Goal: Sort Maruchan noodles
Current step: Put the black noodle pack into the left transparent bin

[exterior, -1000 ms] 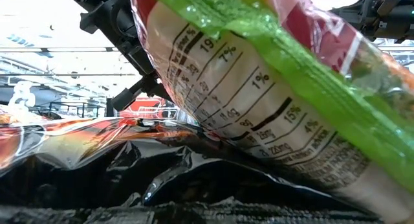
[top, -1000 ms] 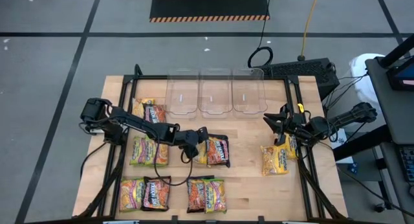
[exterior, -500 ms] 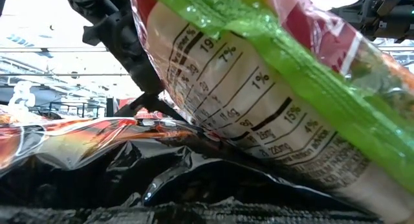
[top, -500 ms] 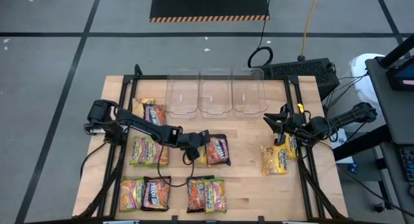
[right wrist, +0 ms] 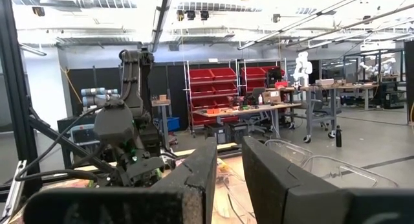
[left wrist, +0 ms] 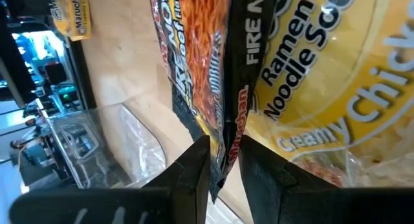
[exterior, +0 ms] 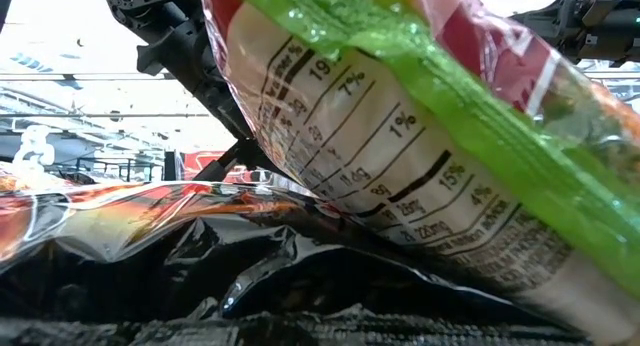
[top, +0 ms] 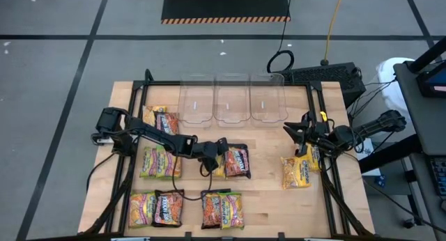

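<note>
Maruchan noodle packets lie flat across the wooden table. In the middle, a black packet lies partly over a yellow one. My left gripper reaches it from the table's left, slanting down, and stands open. In the left wrist view the black packet's crinkled edge stands in the narrow gap of my left gripper. My right gripper waits open above the table's right side, holding nothing. My left gripper has one finger on each side of the black packet's near edge, coming at it slanting down from the table's left. Whether the fingers touch the edge I cannot tell. The packet lies flat on the yellow packet and the table.
Three clear bins stand in a row at the far edge. More packets lie at far left, left, along the near edge and at the right. A lime-green packet leans against the low camera.
My left gripper has gone toward the table's right edge and down to the black packet, whose edge now stands between its fingers. The packet has shifted slightly to the right.
</note>
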You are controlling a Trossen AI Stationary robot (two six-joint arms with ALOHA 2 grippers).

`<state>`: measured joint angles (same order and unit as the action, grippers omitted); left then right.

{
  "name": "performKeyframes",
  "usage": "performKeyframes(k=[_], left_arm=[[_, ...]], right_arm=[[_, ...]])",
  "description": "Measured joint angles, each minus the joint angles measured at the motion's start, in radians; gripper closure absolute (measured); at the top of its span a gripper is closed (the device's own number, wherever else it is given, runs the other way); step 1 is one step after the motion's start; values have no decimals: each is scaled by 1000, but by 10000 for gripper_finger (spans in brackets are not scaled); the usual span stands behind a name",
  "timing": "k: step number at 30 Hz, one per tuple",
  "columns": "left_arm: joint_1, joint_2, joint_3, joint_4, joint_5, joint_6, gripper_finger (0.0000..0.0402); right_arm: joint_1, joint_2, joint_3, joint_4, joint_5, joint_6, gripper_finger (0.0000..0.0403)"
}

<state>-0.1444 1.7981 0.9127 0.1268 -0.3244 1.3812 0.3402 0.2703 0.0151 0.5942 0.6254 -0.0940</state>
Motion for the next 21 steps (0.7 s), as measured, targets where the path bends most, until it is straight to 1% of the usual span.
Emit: performKeyframes(k=[4, 7, 9, 13, 14, 17, 21], left_arm=[[0, 0, 0, 6, 0, -51, 315], [0, 0, 0, 7, -5, -108, 326], [0, 0, 0, 7, -20, -134, 343], [0, 0, 0, 7, -25, -170, 390], [0, 0, 0, 8, -26, -184, 394], [0, 0, 0, 13, -26, -245, 397], [-2, 0, 0, 51, -51, -381, 398]], right_arm=[[0, 0, 0, 0, 0, 0, 332], [0, 0, 0, 0, -1, 0, 332], [0, 0, 0, 0, -1, 0, 332], [0, 0, 0, 0, -1, 0, 332], [0, 0, 0, 0, -1, 0, 332], [0, 0, 0, 0, -1, 0, 332], [0, 0, 0, -1, -2, 0, 332]])
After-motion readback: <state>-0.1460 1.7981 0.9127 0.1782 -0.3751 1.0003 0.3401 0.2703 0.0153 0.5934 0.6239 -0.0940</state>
